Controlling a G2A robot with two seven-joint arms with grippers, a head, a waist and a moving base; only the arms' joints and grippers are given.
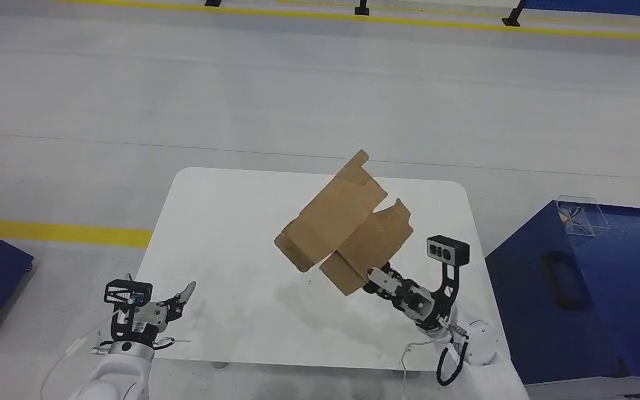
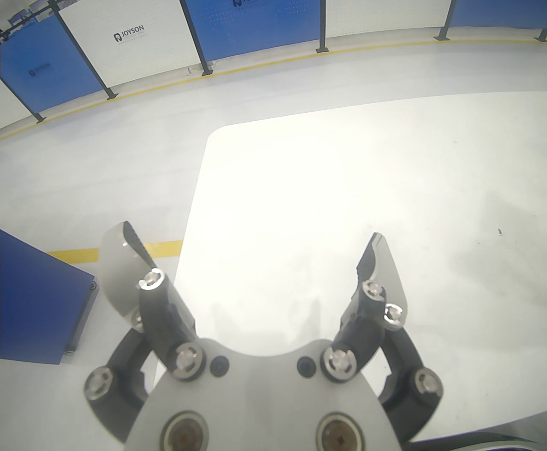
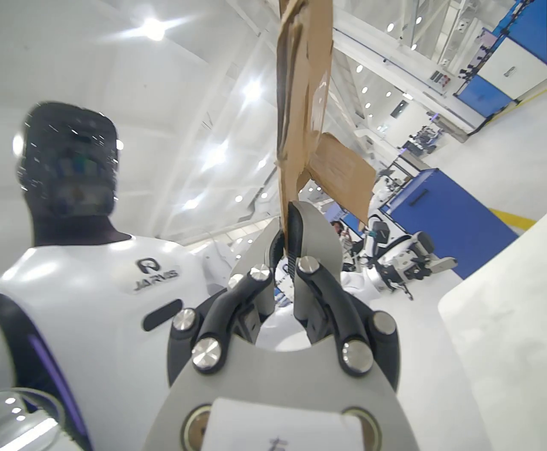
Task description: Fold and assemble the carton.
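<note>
The carton [image 1: 335, 225] is matt brown corrugated cardboard with rough edges, the table [image 1: 230, 230] is smooth white, and the left gripper [image 2: 252, 243] and right gripper [image 3: 286, 218] have brushed grey metal fingers with black ribbed pads.

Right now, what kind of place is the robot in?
Probably a big factory or test hall: a high ceiling with rows of lights, blue and white partition panels, yellow lines on the floor.

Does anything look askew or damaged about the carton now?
The carton hangs tilted above the table, flattened, pinched at one edge by the right gripper alone. I see no tear or crushing.
</note>
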